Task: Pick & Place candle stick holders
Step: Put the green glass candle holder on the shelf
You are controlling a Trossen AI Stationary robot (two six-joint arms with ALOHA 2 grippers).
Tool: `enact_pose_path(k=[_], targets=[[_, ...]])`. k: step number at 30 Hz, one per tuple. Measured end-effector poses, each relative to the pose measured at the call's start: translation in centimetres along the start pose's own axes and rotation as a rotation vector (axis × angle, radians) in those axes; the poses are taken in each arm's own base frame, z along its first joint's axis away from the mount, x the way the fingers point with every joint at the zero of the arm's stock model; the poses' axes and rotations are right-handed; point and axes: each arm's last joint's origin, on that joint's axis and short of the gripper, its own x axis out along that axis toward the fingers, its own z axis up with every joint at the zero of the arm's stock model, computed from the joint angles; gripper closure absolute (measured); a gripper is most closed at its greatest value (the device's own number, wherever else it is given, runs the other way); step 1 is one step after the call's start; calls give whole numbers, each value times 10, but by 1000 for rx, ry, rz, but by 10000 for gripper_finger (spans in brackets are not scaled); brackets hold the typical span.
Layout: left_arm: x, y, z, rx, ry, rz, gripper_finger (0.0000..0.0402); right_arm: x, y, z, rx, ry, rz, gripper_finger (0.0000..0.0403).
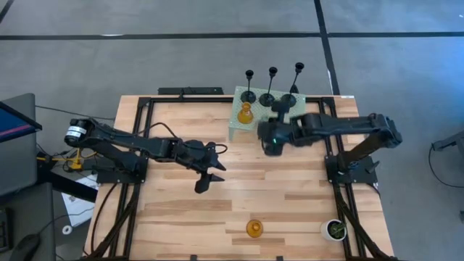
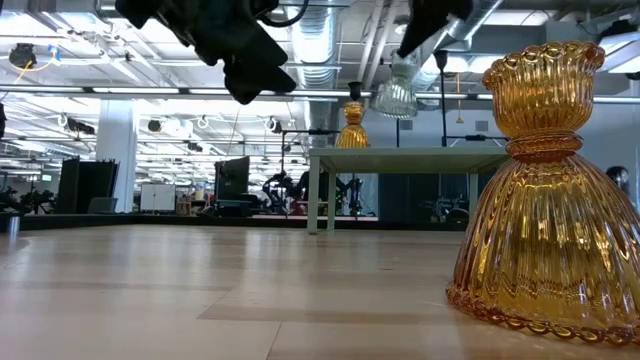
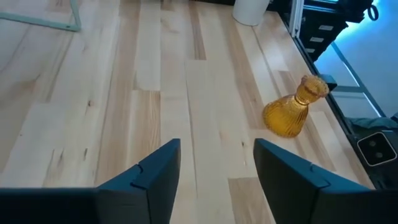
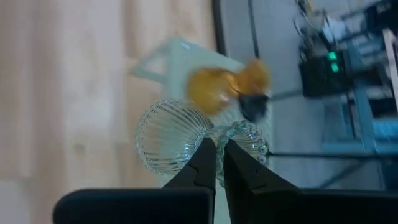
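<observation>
My right gripper (image 4: pixel 217 163) is shut on a pale ribbed glass candle stick holder (image 4: pixel 171 137), which is up in the air above the pale green stand (image 1: pixel 239 129) at the table's far side. On that stand are an amber holder (image 1: pixel 245 112) and three black thin-stemmed holders (image 1: pixel 270 87). A second amber holder (image 3: pixel 289 112) stands on its wide base near the table's front edge. My left gripper (image 3: pixel 217 168) hovers open over the middle of the table, short of that holder, with nothing between its fingers. My right gripper pinches the pale holder's narrow neck (image 4: pixel 217 134), between the bell-shaped base and the cup, with its two fingers. The fingers slant down toward the table's left side and lie across the neck. The holder (image 2: pixel 397 95) is lifted clear, above the stand's top.
A small white pot with a green plant (image 1: pixel 335 230) stands at the near right corner, right of the amber holder (image 1: pixel 254 228). Black frame rails (image 1: pixel 138 145) run along the table's left and right sides. Bare wood lies across the middle.
</observation>
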Motion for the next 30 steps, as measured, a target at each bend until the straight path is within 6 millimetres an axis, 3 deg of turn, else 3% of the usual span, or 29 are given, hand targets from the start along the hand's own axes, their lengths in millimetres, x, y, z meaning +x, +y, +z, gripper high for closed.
enact_pose_path(k=[6,11,30], targets=[[0,-1,0,1,0,-3,209,23,-30,-12,72,102,-25,403],[0,-1,0,1,0,-3,215,33,-44,-17,125,121,0,403],[0,-1,1,2,-10,-4,220,64,-51,-20,168,199,54,403]])
